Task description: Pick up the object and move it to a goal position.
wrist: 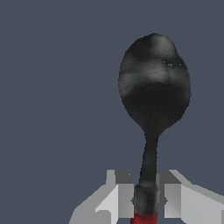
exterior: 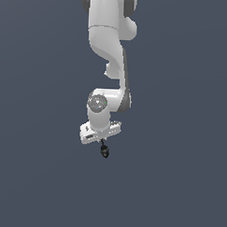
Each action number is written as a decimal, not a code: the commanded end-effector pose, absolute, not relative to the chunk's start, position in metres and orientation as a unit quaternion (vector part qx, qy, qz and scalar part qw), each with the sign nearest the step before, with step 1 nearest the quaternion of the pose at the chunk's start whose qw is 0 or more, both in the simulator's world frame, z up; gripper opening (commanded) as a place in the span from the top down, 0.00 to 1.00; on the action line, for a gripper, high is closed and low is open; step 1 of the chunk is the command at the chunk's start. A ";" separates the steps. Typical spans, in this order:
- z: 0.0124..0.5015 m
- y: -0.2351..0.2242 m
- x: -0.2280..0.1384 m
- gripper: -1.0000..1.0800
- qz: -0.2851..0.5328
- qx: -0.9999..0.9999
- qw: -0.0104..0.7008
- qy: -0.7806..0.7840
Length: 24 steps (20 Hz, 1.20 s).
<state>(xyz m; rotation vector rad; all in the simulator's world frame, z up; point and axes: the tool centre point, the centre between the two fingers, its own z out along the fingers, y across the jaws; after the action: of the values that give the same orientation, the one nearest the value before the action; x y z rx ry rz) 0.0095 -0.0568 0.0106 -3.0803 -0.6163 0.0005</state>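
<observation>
The hand [wrist: 146, 202] is clamping the spoon [wrist: 154, 94] by its dark shaft, one finger [wrist: 122, 197] pressing on each side, with the red handle end sitting just behind the grip. The glossy black oval head is sticking out beyond the fingertips. In the exterior view the spoon [exterior: 104, 150] is hanging directly below the hand [exterior: 101, 139].

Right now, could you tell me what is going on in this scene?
A white Panda arm is holding a tiny spoon. Its hand is shut on the dark shaft near the red handle end, and the glossy black head sticks out beyond the fingers. In the exterior view, the spoon hangs below the hand.
</observation>
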 end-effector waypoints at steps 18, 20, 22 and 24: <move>0.068 -0.047 -0.019 1.00 0.000 -0.981 0.000 -0.196; 0.083 -0.045 -0.026 1.00 0.000 -0.981 0.000 -0.196; 0.099 -0.043 -0.034 1.00 0.000 -0.981 0.000 -0.196; 0.115 -0.040 -0.041 1.00 0.000 -0.981 0.000 -0.196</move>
<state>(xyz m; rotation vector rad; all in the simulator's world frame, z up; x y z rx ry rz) -0.0354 -0.0419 0.1025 -3.0810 -0.6168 0.0018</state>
